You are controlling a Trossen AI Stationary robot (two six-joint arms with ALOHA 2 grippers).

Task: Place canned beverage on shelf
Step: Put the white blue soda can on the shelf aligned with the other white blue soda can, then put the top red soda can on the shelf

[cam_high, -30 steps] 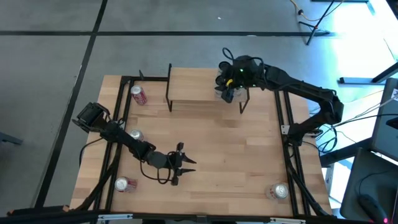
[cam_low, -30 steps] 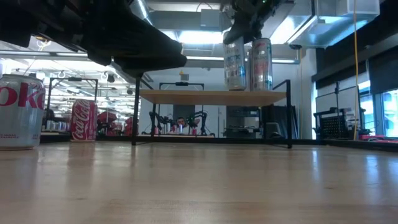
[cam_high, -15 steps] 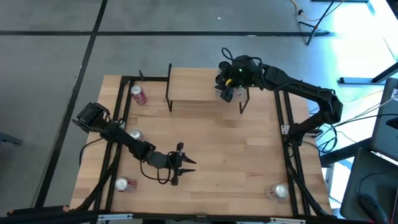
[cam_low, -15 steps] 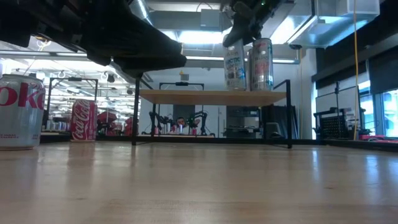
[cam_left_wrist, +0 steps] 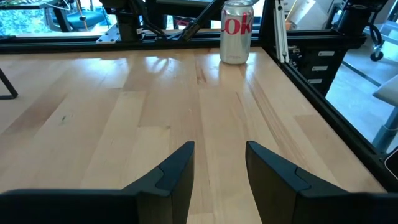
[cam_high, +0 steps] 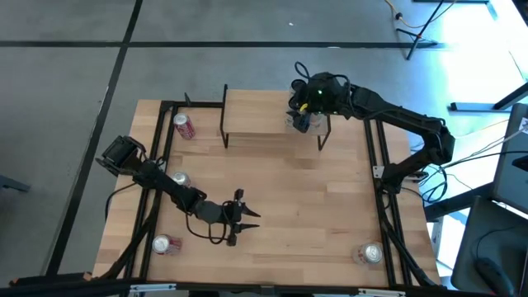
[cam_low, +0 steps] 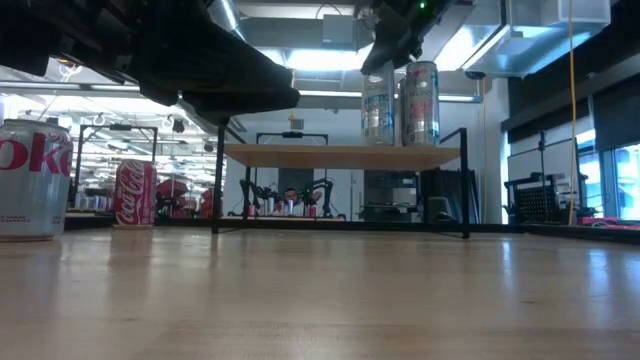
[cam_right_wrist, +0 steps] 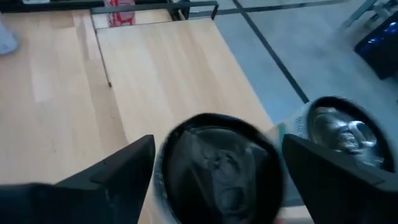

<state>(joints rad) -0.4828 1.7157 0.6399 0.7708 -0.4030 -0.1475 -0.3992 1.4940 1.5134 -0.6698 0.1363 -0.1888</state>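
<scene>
Can set on shelf, right gripper (cam_right_wrist: 214, 162) released.
Its fingers now stand apart either side of the can (cam_low: 378, 104), risen since earlier; left gripper (cam_high: 239, 216) idle, open.

1. Your shelf (cam_low: 340, 155) is a small raised rack with a light wooden plank top on thin black legs, standing at the far edge of the table.
2. You have three cans upright on the plank, all at its right-hand end in the high view.
3. The silver can with pale print (cam_low: 378, 105) stands with its base on the plank; the right wrist view shows its dark top (cam_right_wrist: 217, 165) between that arm's fingers.
4. A second silver can (cam_low: 420, 103) stands just beside it, nearer the shelf's end; whether they touch, you cannot tell.
5. The rest of your plank is bare.
</scene>
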